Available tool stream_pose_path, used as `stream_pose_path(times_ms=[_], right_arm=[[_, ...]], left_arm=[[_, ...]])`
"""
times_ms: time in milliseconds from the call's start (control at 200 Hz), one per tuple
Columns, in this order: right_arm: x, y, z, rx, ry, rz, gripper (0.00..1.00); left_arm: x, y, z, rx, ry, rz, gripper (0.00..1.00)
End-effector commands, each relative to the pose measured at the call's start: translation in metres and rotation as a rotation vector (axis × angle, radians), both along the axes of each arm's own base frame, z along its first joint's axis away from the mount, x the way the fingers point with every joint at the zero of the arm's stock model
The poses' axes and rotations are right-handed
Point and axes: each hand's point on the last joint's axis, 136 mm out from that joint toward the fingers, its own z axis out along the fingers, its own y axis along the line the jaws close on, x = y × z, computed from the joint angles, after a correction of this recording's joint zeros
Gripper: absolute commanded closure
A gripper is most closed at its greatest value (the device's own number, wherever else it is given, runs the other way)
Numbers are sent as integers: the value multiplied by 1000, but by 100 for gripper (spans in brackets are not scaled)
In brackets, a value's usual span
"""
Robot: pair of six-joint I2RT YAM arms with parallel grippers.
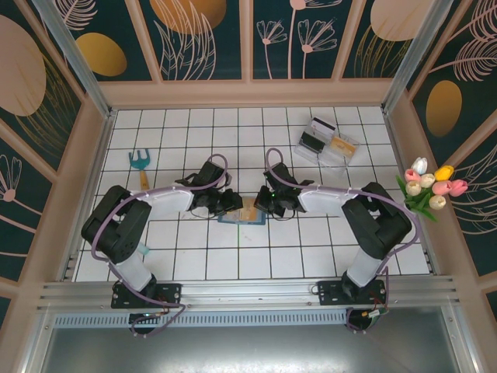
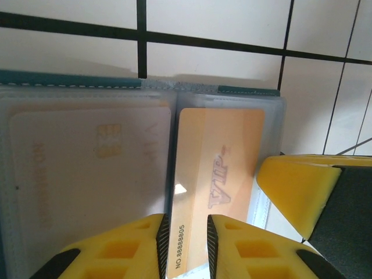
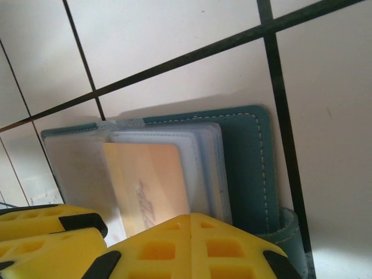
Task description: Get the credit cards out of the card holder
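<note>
White tiled surface (image 1: 194,256) bears the open card holder (image 1: 242,211) under both jaws: right jaws clenched on its edge, left jaws open around the yellow-orange card (image 2: 218,168), not yet clear of it, 1 pale card (image 2: 87,168) sleeved beside them, so most work remains.

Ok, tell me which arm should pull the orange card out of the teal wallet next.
Left. The left arm's yellow fingers are open around the orange plastic card; the right arm's shut fingers seem to pin the teal leather-like bifold wallet down.
</note>
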Motion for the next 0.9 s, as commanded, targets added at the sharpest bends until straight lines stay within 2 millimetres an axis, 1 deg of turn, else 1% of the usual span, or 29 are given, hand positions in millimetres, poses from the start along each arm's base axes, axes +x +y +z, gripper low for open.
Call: stream_pose_path(times_ms=[0,150,360,510,671,741,896], right_arm=[[-3,-6,-10,-40,29,-1,95],[-5,-10,-19,-70,48,3,95],[-6,-11,-24,-82,56,2,95],[-7,-11,-27,-82,61,4,95],[-7,-11,-28,-80,64,5,95],[-7,-11,-28,-81,65,6,96],[-8,-11,-30,-85,68,8,96]], left_arm=[[4,-5,0,-23,14,-10,73],[5,-7,2,-32,12,-20,72],[2,-5,-8,-13,33,-18,73],[2,-9,-4,-38,33,-27,73],[2,-13,-1,-68,33,-31,75],[1,-15,-1,-80,38,-36,79],[2,-14,-2,-72,35,-33,80]])
